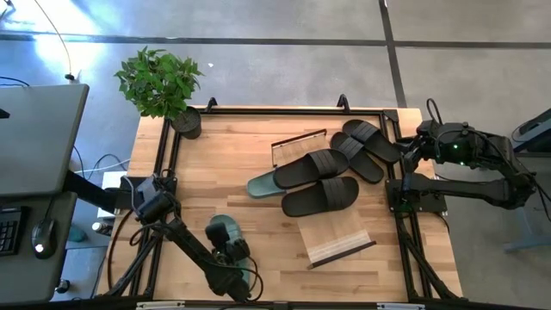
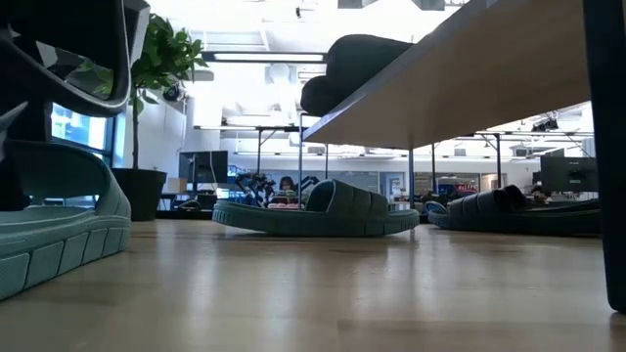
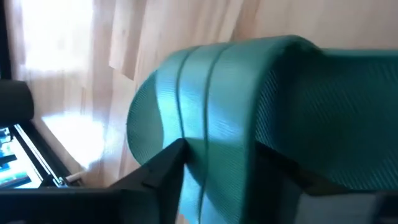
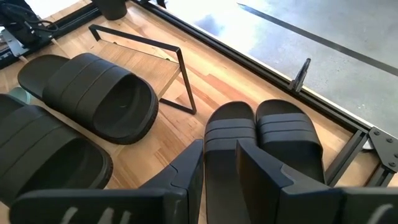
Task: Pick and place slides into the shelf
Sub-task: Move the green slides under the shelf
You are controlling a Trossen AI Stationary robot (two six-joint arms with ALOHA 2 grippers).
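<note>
Where the left arm reaches in along the bottom edge of the high view, its tool [image 1: 229, 251] sits right over a green slide [image 1: 222, 231] at the lower left of the desk [image 1: 258, 138]. Left wrist view: dark fingers [image 3: 158, 177] straddle the ribbed green strap [image 3: 211, 124], pressing its sides; looks like a grip on the strap, though whether it is fully tight I can't say.

Slide's long axis runs roughly up-down in the high view, end nearest the tool hidden under it. Which end is the toe: not clear.

Shelf [image 1: 340, 241] lies to the right of this slide, plank sloping, two black slides [image 1: 320, 181] already on it. Second green slide [image 1: 267, 183] pokes out at the shelf's left. Left arm clearly nearer both.

Right tool [image 4: 217, 158] waits at the right edge, jaws slightly parted, well above a black pair [image 4: 267, 137], holding nothing.
</note>
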